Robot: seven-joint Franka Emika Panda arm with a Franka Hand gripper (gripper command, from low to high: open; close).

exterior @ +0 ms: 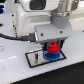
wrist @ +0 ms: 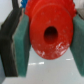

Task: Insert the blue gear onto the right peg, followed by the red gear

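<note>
In the exterior view the blue gear [exterior: 52,56] lies flat on the grey black-rimmed plate [exterior: 34,58], toward the exterior view's right. The red gear [exterior: 51,48] is directly above it, held between my gripper's [exterior: 51,45] fingers. In the wrist view the red gear [wrist: 49,32] fills the picture with its centre hole showing, clamped between two teal pads [wrist: 21,42]. The right peg is hidden under the gears. A thin dark pin [exterior: 37,58] stands on the plate to the left of the gears.
The white arm body [exterior: 35,17] and a dark cable [exterior: 15,37] hang over the white table [exterior: 15,70]. The plate sits near the table's front edge.
</note>
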